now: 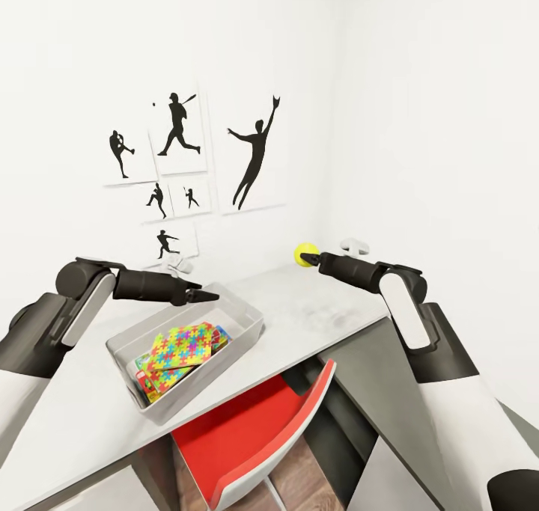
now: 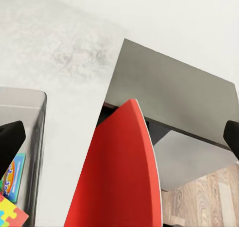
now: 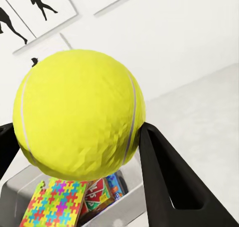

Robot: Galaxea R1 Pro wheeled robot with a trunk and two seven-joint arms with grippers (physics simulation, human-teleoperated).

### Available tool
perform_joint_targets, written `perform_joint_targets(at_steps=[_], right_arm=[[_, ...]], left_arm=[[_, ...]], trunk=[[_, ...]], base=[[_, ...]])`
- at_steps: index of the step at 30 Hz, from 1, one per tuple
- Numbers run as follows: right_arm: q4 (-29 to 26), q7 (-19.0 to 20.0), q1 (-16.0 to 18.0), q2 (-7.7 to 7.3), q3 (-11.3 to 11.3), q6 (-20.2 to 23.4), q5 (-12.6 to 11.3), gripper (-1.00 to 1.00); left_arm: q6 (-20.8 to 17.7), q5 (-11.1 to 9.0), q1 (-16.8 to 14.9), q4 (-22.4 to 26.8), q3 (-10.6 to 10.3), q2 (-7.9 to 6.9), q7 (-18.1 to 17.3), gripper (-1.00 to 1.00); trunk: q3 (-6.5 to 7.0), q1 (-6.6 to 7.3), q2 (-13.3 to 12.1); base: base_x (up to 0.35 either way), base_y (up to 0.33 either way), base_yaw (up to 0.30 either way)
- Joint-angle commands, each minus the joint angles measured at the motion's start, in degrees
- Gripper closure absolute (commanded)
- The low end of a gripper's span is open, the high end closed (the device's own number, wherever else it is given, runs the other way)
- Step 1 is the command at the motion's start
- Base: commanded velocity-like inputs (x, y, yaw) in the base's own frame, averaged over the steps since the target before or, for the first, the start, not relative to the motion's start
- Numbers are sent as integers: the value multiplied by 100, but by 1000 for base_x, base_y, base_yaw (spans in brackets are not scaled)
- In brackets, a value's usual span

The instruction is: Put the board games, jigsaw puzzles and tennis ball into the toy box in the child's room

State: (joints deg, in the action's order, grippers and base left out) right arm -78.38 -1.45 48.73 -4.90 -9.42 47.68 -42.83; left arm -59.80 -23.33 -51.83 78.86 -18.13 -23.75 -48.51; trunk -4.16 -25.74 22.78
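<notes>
The right gripper (image 1: 313, 257) has the tennis ball (image 1: 305, 254) pinched between its two fingers, closed just far enough to hold it, and carries it in the air above the far end of the surface (image 1: 314, 309), close to the room's corner where the two white walls meet. From where I stand, what matters now is the gap between ball and toy box (image 1: 247, 320). The box sits nearer the front edge of the surface, down and to the robot's left of the ball, its long axis running roughly along the front edge. The ball is well apart from it and not yet over the opening. In the right wrist view the ball (image 3: 79, 112) looms large with the box (image 3: 17, 189) beyond and beneath it, so the gripper already points roughly that way.

Inside the box lie the bright jigsaw puzzles (image 1: 180, 349), with printed board games (image 3: 102, 192) tucked alongside them, so I judge the ball the last piece showing here to go in.

The left gripper (image 1: 202, 295) hovers over the box's far rim, fingers spread and holding nothing. It is nearer the box, but the right arm has the load, and must swing left and toward the front edge before letting go, staying clear of the left arm.
</notes>
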Motion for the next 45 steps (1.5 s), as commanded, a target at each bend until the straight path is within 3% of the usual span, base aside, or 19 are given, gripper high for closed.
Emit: perform_joint_targets(at_steps=[1,13,23,27,31,35,39,45], right_arm=[[-4,-34,6,-5,-7,16,-33,100],[-32,13,-16,-67,34,13,-53,100],[-78,-6,-30,-68,73,20,-38,100],[-79,-27,-30,-32,67,22,-20,100],[-81,-37,-30,-5,29,34,-15,100],[-81,-41,-30,19,-12,29,-16,100],[-82,-41,-30,152,-15,27,-11,100],[-89,-32,-30,190,9,26,-14,100]], left_arm=[[-20,4,-6,0,-6,-5,-16,-100],[-17,10,2,-2,-10,-14,-20,-100],[-16,15,182,-2,124,-156,-45,-100],[-20,-29,203,-2,155,-339,-66,-100],[-19,-29,368,-2,296,-399,-70,-100],[-20,-24,495,-2,463,-417,-71,-100],[-20,-14,541,-2,506,-420,-71,-100],[-20,-29,549,-2,519,-415,-71,-100]], trunk=[[-14,-4,14],[-5,-4,14],[81,-4,14],[119,-4,14],[157,-4,14],[195,-4,14],[223,-4,14],[236,-4,14]], base=[[0,0,0],[0,0,0],[0,0,0],[-7,0,21],[-55,0,57],[-127,-47,66],[-102,-67,49],[-18,-12,22]])
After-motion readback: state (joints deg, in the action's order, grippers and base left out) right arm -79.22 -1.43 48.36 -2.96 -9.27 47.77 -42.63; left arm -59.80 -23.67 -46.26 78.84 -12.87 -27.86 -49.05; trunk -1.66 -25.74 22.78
